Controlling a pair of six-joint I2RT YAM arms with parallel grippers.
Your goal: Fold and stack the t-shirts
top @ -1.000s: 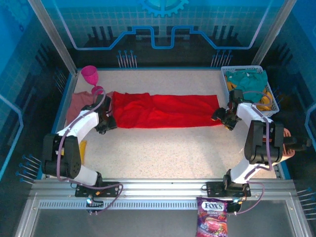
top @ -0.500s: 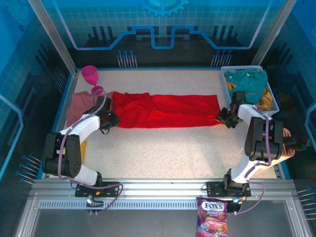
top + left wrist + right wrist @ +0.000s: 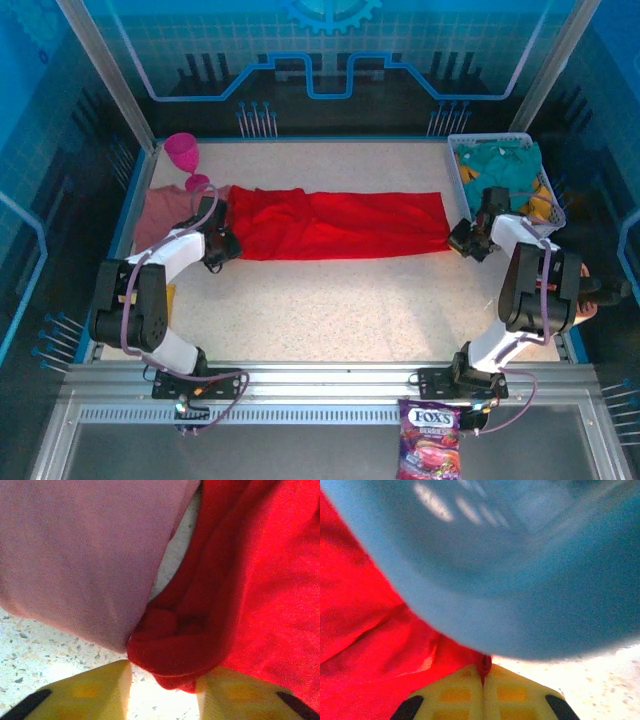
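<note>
The red t-shirt lies stretched in a long band across the far half of the table, already narrowed lengthwise, its ends rumpled. At its left end it butts against the salmon-pink t-shirt, which sits flat near the table's left edge.

The right gripper is at the red shirt's right end with its fingers pressed together, and only a thin sliver of red hem shows pinched between the tips. The left gripper is at the opposite end. Its fingers stand apart with bare table showing between them, and a bunched roll of red hem sits just past the tips. I see no hold there yet.

That shallow bite on the right worries me, because a pull or lift could slide the hem straight out. If the right arm moves before the left one has closed, I'd expect the shirt to drag lopsided and lose its fold. On the left, the pink cloth touches the red roll right at the fingertips, so closing there might catch both shirts at once.

Further out, a pink goblet stands behind the pink shirt and a white basket of clothes stands just beyond the right gripper. A wide swing from either arm could knock them.
</note>
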